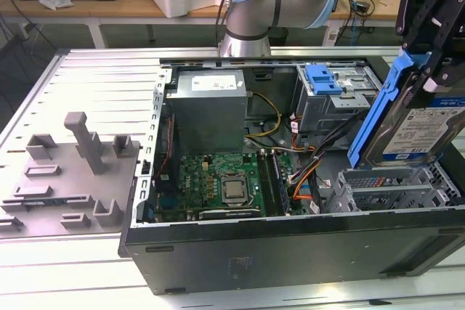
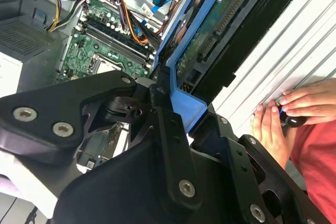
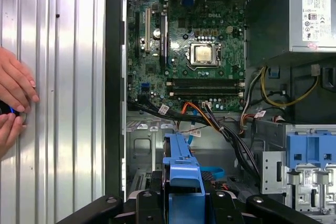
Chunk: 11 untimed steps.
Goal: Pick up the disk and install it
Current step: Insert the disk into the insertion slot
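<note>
The disk (image 1: 420, 127), a silver hard drive with a blue-and-white label in a blue carrier rail (image 1: 379, 103), hangs tilted on edge over the metal drive cage (image 1: 392, 186) at the exterior view's right end of the open computer case. My black gripper (image 1: 434, 63) is shut on its upper end. In the second wrist view the disk's green circuit-board underside (image 2: 218, 22) and blue rail (image 2: 185, 104) run away from the gripper (image 2: 181, 109). In the first wrist view the blue carrier (image 3: 184, 170) sticks out from the gripper (image 3: 182, 203) above the cage.
The open case (image 1: 290, 248) lies on a ribbed metal table (image 1: 94, 78), with motherboard (image 1: 218, 183), power supply (image 1: 207, 107), loose cables (image 3: 220, 124) and a bay with a blue latch (image 1: 323, 80). A grey fixture (image 1: 73, 172) sits on the exterior view's left. A person's hands (image 3: 13, 95) rest beside the case.
</note>
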Each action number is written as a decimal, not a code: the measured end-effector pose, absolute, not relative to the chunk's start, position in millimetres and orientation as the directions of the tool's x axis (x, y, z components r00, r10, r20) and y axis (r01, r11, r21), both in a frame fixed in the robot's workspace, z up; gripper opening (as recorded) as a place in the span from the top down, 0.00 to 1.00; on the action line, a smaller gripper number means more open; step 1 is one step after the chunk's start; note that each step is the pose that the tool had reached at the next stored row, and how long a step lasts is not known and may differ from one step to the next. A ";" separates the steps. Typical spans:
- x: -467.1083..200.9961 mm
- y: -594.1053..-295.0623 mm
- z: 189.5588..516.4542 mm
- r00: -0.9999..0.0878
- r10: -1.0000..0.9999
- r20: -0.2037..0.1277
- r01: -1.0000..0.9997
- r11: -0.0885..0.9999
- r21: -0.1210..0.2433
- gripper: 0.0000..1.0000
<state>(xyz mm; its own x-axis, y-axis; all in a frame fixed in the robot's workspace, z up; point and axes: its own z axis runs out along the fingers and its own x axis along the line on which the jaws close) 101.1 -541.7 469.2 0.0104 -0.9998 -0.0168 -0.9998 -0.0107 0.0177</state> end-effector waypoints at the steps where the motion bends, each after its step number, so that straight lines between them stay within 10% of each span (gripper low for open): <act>1: 101.0 -541.8 468.9 0.010 -1.000 -0.017 -1.000 -0.011 0.018 0.63; 11: 101.0 -542.4 465.1 0.010 -1.000 -0.017 -1.000 -0.011 0.018 0.63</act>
<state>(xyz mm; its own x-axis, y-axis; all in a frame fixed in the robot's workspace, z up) 101.0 -542.4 465.1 0.0104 -0.9998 -0.0168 -0.9998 -0.0107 0.0177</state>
